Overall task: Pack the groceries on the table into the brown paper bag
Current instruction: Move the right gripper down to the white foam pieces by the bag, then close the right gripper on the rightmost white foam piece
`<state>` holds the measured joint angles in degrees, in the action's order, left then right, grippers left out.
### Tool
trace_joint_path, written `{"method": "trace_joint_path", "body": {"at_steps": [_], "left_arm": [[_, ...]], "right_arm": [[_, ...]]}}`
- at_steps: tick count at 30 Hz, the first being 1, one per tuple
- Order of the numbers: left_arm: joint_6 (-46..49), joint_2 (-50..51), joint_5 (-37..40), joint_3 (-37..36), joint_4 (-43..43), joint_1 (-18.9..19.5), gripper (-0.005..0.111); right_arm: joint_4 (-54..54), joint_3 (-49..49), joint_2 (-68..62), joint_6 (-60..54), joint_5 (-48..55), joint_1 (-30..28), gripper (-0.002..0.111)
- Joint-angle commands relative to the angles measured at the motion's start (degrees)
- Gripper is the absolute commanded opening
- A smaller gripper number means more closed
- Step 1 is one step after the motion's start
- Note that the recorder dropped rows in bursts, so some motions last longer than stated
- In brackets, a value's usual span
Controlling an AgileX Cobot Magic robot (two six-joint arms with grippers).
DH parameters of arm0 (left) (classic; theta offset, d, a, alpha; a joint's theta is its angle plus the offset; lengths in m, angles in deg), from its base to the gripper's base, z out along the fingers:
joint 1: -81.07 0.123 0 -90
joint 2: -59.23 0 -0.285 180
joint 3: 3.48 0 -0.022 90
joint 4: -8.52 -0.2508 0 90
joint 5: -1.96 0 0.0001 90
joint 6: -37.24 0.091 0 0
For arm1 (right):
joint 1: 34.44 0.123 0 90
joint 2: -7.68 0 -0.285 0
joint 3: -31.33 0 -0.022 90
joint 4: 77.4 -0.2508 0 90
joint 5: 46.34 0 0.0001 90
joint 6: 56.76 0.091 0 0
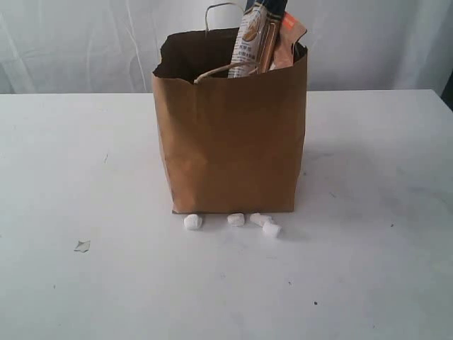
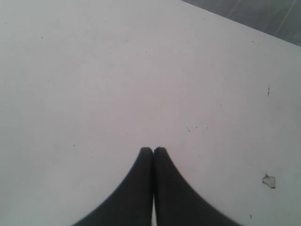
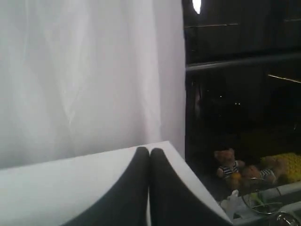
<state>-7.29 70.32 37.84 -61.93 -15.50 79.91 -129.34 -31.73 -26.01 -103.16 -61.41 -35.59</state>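
The brown paper bag [image 1: 230,138] stands upright in the middle of the white table [image 1: 78,163]. Out of its open top stick the long pasta packet [image 1: 253,39] and the kraft pouch with orange label [image 1: 289,39]; whatever else is inside is hidden. Neither arm shows in the exterior view. My left gripper [image 2: 153,150] is shut and empty over bare tabletop. My right gripper [image 3: 149,151] is shut and empty, pointing over the table's far corner [image 3: 164,146] toward a white curtain [image 3: 89,70].
Several small white lumps [image 1: 233,221] lie on the table just in front of the bag. A small torn scrap [image 1: 82,246], also the scrap [image 2: 268,181] in the left wrist view, lies front left. Beyond the table's right edge are dark shelves with a teddy bear [image 3: 225,165].
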Motion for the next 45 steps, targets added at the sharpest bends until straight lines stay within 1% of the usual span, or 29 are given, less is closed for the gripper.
{"method": "trace_joint_path", "body": {"at_steps": [1, 2, 3, 6, 10, 14, 17, 19, 21, 24, 26, 31, 35, 37, 39, 40, 42, 44, 45], "left_arm": [[-0.5, -0.3, -0.2, -0.3, 1.0, -0.1, 0.000], [-0.5, -0.3, -0.9, -0.7, 0.8, -0.1, 0.000], [-0.4, -0.3, -2.7, -1.7, -0.1, -0.1, 0.000], [1.4, -0.3, -8.0, -6.3, -2.7, -0.1, 0.000], [-0.9, -0.3, -12.8, -11.3, 0.2, -0.1, 0.000], [-0.7, -0.3, -13.6, -12.0, 0.6, -0.1, 0.000], [-0.5, -0.3, -13.8, -12.0, 0.6, -0.1, 0.000], [-0.5, -0.3, -13.8, -12.0, 0.6, -0.1, 0.000], [-0.5, -0.3, -13.8, -12.0, 0.6, -0.1, 0.000], [-0.5, -0.3, -13.8, -12.0, 0.6, -0.1, 0.000], [-0.5, -0.3, -13.8, -12.0, 0.6, -0.1, 0.000], [-0.5, -0.3, -13.8, -12.0, 0.6, -0.1, 0.000], [-0.5, -0.3, -13.8, -12.0, 0.6, -0.1, 0.000], [-0.5, -0.3, -13.8, -12.0, 0.6, -0.1, 0.000], [-0.5, -0.3, -13.8, -12.0, 0.6, -0.1, 0.000], [-0.5, -0.3, -13.8, -12.0, 0.6, -0.1, 0.000], [-0.5, -0.3, -13.8, -12.0, 0.6, -0.1, 0.000], [-0.5, -0.3, -13.8, -12.0, 0.6, -0.1, 0.000], [-0.5, -0.3, -13.8, -12.0, 0.6, -0.1, 0.000]], "right_arm": [[7.6, 1.0, -3.2, 2.3, 19.1, 0.1, 0.000], [7.4, 1.2, -4.2, 2.3, 22.4, 0.1, 0.000], [6.2, 1.4, -5.4, 2.3, 23.5, 0.2, 0.000], [5.4, 2.5, -9.0, 0.1, 23.8, 1.9, 0.000], [5.4, 4.7, -13.1, -3.3, 24.2, 4.5, 0.000], [4.7, 7.7, -14.3, -3.3, 24.4, 7.4, 0.000], [-1.3, 9.0, -17.8, -3.3, 26.3, 9.9, 0.000], [-3.7, 10.0, -23.5, -4.0, 30.8, 11.2, 0.000], [-3.5, 12.3, -31.1, -7.3, 39.3, 11.5, 0.000], [0.3, 17.8, -43.5, -11.1, 54.8, 11.5, 0.000], [1.0, 21.7, -50.3, -11.1, 58.9, 11.5, 0.000], [-0.6, 29.4, -60.2, -10.8, 58.5, 11.7, 0.000], [0.2, 36.2, -65.2, -12.4, 56.2, 13.7, 0.000], [2.0, 39.2, -67.5, -15.3, 55.8, 15.0, 0.007], [4.2, 40.7, -69.0, -16.7, 55.9, 16.3, 0.019], [5.9, 41.4, -69.9, -16.7, 55.7, 17.3, 0.028], [7.3, 41.7, -71.0, -16.7, 53.5, 18.9, 0.044], [8.1, 41.8, -72.0, -16.7, 49.0, 20.4, 0.055], [8.5, 41.8, -72.7, -16.7, 47.1, 21.0, 0.058]]}}
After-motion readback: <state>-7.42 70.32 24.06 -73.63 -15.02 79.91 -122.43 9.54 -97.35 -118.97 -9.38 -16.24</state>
